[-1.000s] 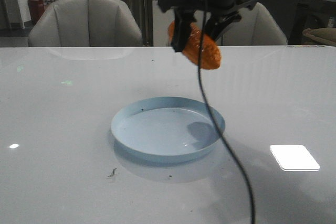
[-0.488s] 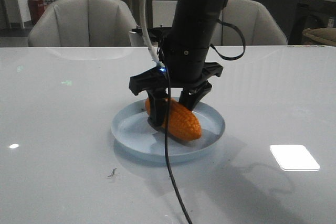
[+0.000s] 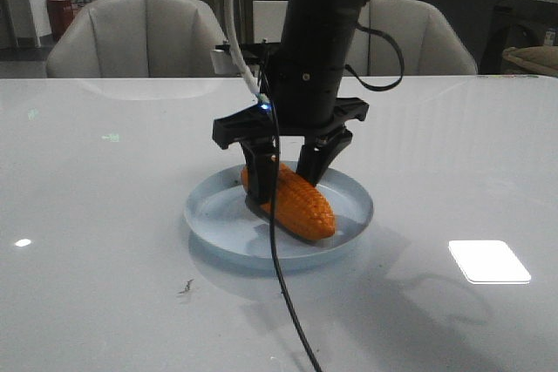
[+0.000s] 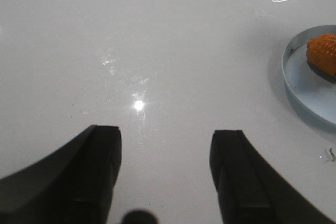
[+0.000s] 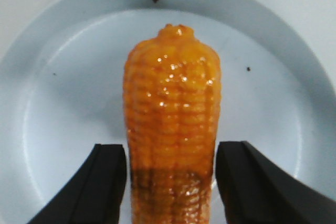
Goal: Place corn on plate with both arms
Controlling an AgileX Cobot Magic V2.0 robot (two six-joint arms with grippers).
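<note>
The corn (image 3: 289, 202) lies inside the plate (image 3: 205, 224), resting on the plate floor, a bit right of centre in the front view. The right gripper (image 3: 290, 165) straddles the cob's middle; in the right wrist view a sliver of plate shows between each finger and the cob, so the jaws look just parted, not clamped on it. The left gripper (image 4: 165, 174) hangs well apart from the plate over bare table (image 4: 157, 51), jaws spread wide and holding nothing.

Risks, as judgement:
- Cob is round and glossy, so it may roll on the smooth plate once free, likely toward the near-right rim.
- If the right fingers (image 5: 107, 187) lift off at a slant, a pad could catch the bumpy kernels and drag or flip the cob; clearance each side is slim.
- The plate looks light; a nudge from the fingers could skid it on the slick tabletop.
- The dangling cable (image 3: 277, 241) hangs right in front of the cob and could brush it on retreat.

Orientation: the long axis lies roughly flat and diagonal in the front view, far-left to near-right. The near end points toward the camera and right. The middle sits between the right fingers. In the right wrist view the axis runs straight out from between the fingers, the knobbly tip (image 5: 173, 31) away from the wrist.
</note>
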